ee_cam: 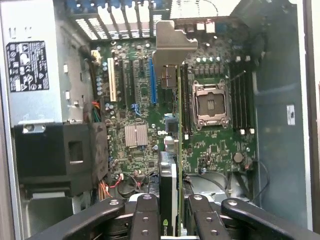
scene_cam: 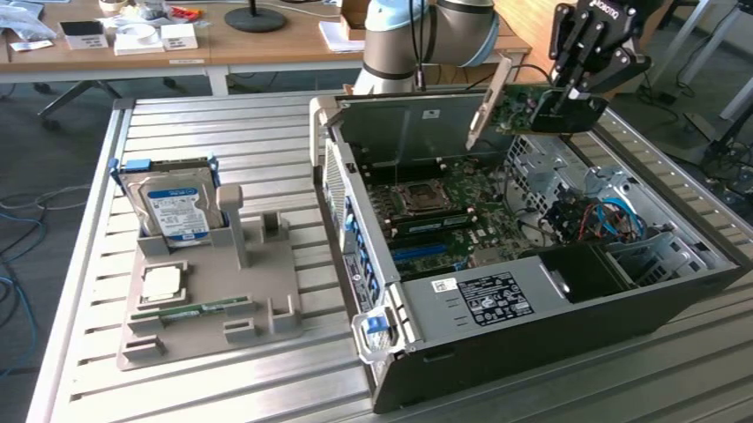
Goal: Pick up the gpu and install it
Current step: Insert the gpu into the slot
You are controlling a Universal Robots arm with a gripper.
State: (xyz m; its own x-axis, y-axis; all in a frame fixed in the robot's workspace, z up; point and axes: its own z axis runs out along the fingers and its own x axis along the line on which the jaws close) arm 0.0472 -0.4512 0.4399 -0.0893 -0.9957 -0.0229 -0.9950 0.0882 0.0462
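grip: end effector (scene_cam: 562,110) clamped on the gpu (scene_cam: 512,104), hanging over the open case (scene_cam: 389,352) near the tabletop's (scene_cam: 235,132) far edge | text: Robotiq-ish lettering on the end effector | wrist view: Nvidia-looking logo on gpu, motherboard (ee_cam: 135,100) underneath | exterior view: blue-labelled hard drive (scene_cam: 176,211) by the tabletop edge on the exterior view's left

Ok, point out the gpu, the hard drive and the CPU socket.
gpu (scene_cam: 514,108), exterior view, green circuit board.
hard drive (scene_cam: 176,210), exterior view, blue-and-white label.
CPU socket (ee_cam: 211,104), wrist view, open centre of the socket.
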